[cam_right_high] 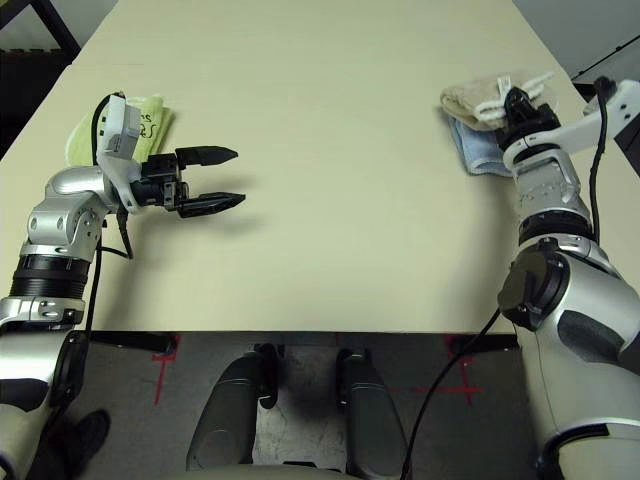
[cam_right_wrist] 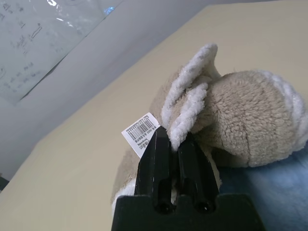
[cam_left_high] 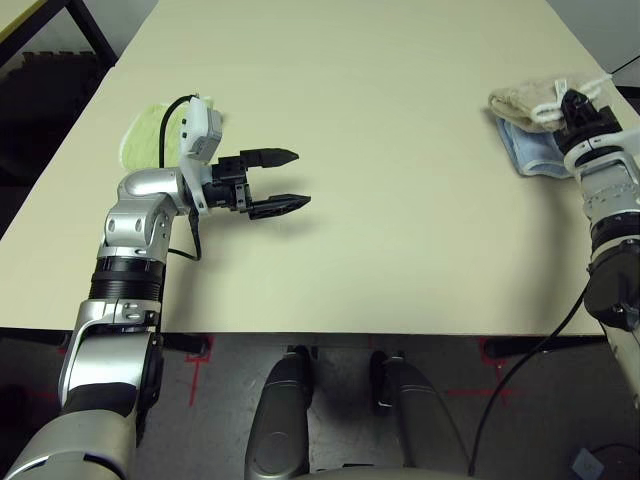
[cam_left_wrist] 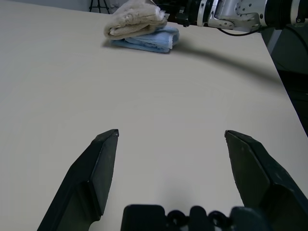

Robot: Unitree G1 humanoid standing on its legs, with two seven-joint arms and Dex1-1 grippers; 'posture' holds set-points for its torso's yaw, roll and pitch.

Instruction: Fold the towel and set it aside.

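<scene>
Looking down over our forearms, we see our left gripper (cam_left_high: 285,180) nearest, hovering over the bare table (cam_left_high: 380,150) on our left side, with its two black fingers (cam_left_wrist: 98,168) spread wide and nothing between them. In the left wrist view the tabletop runs on clear between those fingers toward the far right corner. Just behind our left arm, near the table's left edge, lies a yellow-green folded towel (cam_left_high: 145,135), partly hidden by the wrist camera housing.

Farther off, on the right side of the table near its edge, our right gripper (cam_right_wrist: 174,144) reaches to the beige towel (cam_right_high: 475,97). In the right wrist view its jaws are clenched tight on a white-stitched edge of that towel, the pinched hem rising up just past the fingertips. A small white barcode label (cam_right_wrist: 141,132) sticks out of the cloth just beside the fingers.

The beige towel is bunched into a folded bundle and sits on top of a light blue folded towel (cam_left_wrist: 149,41), which lies flat on the table and shows out from beneath it on the near side. Both towels rest well apart from our left gripper, across the width of the table.
</scene>
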